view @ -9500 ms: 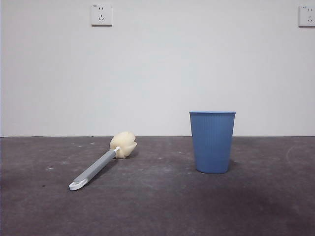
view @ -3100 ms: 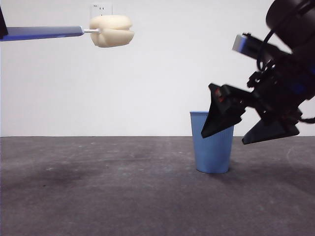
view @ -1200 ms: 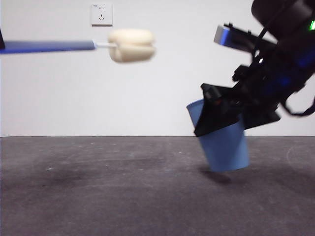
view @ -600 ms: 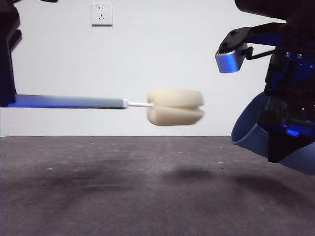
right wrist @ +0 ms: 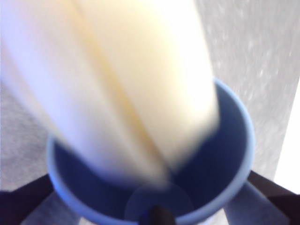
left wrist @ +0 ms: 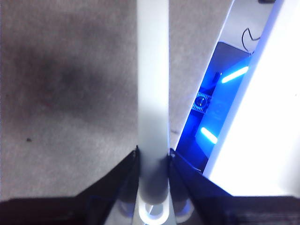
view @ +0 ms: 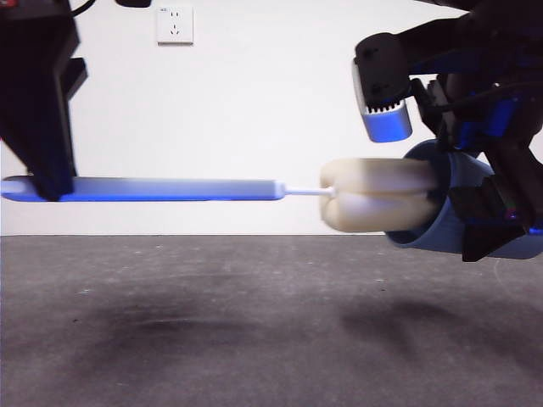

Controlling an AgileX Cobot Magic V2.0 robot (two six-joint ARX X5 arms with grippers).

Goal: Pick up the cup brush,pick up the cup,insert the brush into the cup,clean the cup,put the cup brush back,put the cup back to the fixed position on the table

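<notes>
The cup brush [view: 170, 188] lies level in the air, its grey handle [left wrist: 153, 93] clamped near the looped tip by my left gripper [view: 42, 174], which is shut on it. Its cream sponge head [view: 373, 206] pokes into the mouth of the light blue cup [view: 462, 212]. The cup is tipped on its side above the table [view: 254, 322], mouth toward the brush, and my right gripper [view: 501, 212] is shut on its body. In the right wrist view the blurred sponge [right wrist: 126, 84] fills the cup's opening [right wrist: 234, 150].
A white wall with a socket [view: 174, 25] stands behind the table. Both arms hang dark and large at the left and right sides of the front view, with shadows on the table beneath them.
The brush has moved right, and its sponge head has entered the cup's mouth. The cup has risen and tipped nearer to level. The left arm has come further into view.
</notes>
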